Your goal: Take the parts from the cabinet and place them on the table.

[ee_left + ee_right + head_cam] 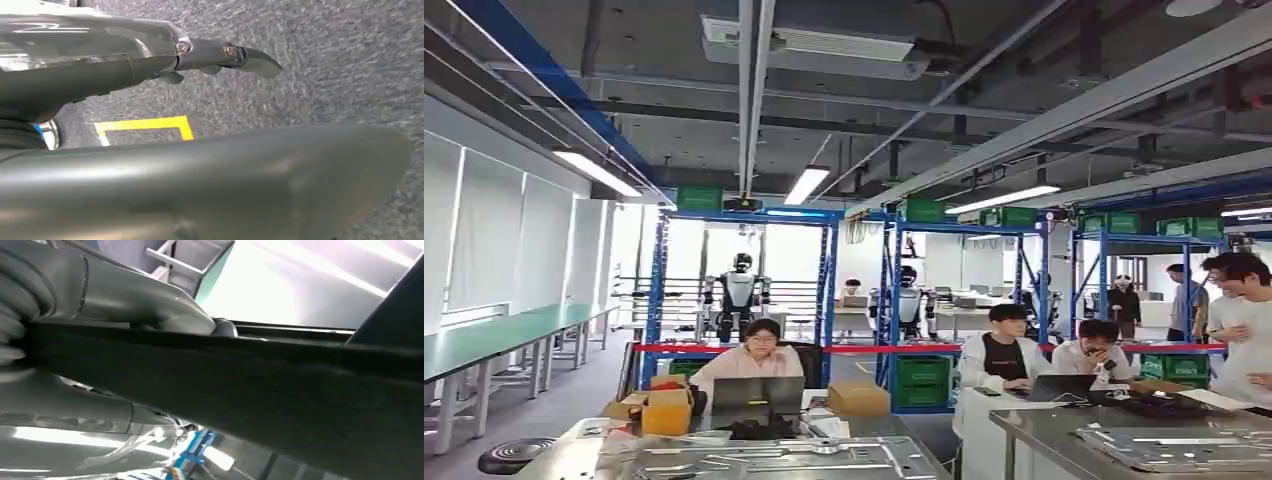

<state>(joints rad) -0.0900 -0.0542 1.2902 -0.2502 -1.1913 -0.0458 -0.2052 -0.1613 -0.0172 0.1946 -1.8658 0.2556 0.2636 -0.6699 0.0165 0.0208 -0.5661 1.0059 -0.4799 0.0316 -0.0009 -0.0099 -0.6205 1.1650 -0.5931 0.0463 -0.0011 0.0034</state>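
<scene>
Workshop hall, head view: blue racking (742, 290) at the far middle, people seated at laptops in front of a red tape line, long green benches along the left wall.

Surfaces: steel table (674, 462) near left, carrying flat stamped metal parts (804, 458); second steel table (1064, 428) near right, carrying a like sheet (1169, 447). Cabinet: not identifiable in any view.

Left hand (150, 65): hanging over grey floor with a yellow floor marking (145, 125); fingers lie straight, nothing between them.

Right hand (125, 315): thumb and fingers pressed onto a dark flat piece (260, 385) crossing the wrist view; likely one of the parts, though its kind cannot be told.

Step, as judged: carrying toward a table. Advice: keep the piece level, approach squarely, lower onto bare steel beside the sheets, and release only once it rests flat.
</scene>
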